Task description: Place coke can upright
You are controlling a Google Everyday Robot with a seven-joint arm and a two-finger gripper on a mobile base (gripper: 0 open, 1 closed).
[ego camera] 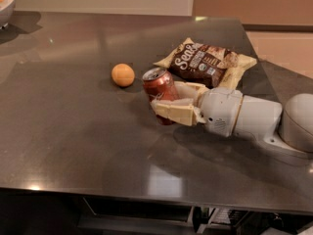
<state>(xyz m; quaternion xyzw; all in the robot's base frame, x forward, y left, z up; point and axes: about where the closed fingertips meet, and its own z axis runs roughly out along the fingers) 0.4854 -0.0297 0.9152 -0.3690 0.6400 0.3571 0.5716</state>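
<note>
My pincer (165, 101) is clamped around the coke can (157, 86), with one cream finger across its front and the other behind it. The can stands about upright near the middle of the tabletop (73, 131), silver top up. I cannot tell whether its base touches the surface. Left of the can, near but apart, lies the orange (122, 75). Behind and to the right of the can lies the chip bag (208, 62), just beside my far finger. Far left of the can sits a bowl (6, 9). My arm (244, 116) reaches in from the can's right.
</note>
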